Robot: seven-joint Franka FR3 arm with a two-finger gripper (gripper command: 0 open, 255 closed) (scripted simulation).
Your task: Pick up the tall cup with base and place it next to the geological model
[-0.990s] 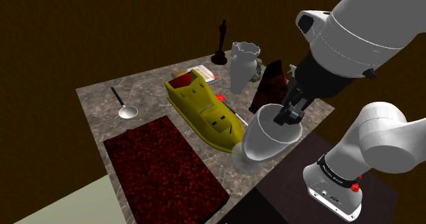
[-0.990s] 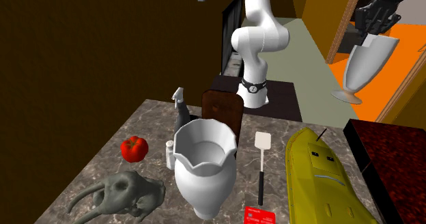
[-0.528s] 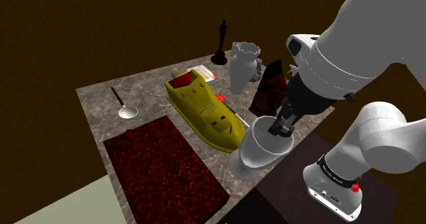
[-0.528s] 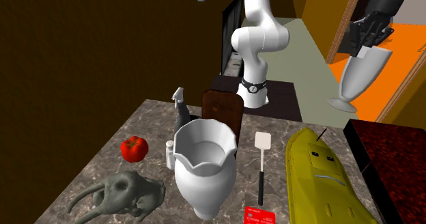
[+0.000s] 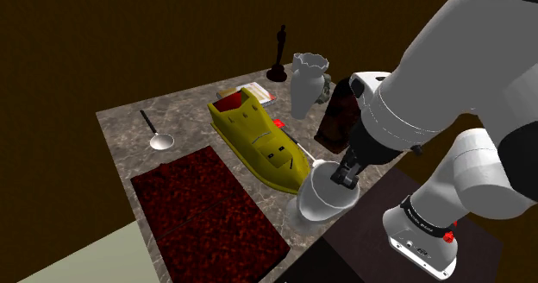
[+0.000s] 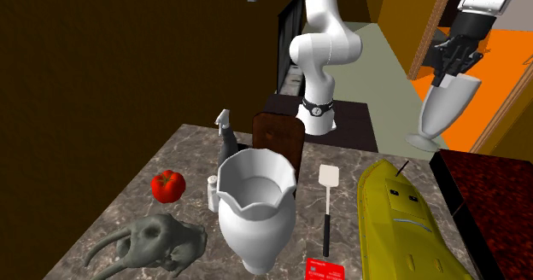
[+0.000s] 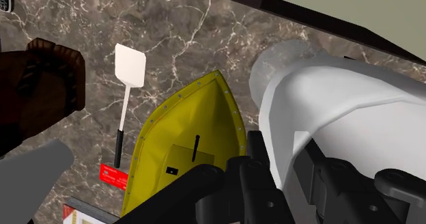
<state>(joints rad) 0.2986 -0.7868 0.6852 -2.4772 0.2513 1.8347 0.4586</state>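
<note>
Grey-veined marble desk (image 5: 185,122) from the shoulder view: black fingers (image 5: 345,174) clamped on the rim of a tall white cup with flared base (image 5: 326,202), held tilted but foot down, likely so as to land on its foot, just beside a long yellow boat-shaped model (image 5: 259,139) and short of a dark red-brown rock slab (image 5: 336,113), presumably the geological model. From the second exterior view, hangs aloft, foot down. From the wrist view, pinches the cup wall, one finger inside, one outside.

Foot of the cup (image 5: 323,199) behind its bowl in shoulder view; yellow boat (image 6: 401,223) partly past second exterior view's bottom edge
</note>
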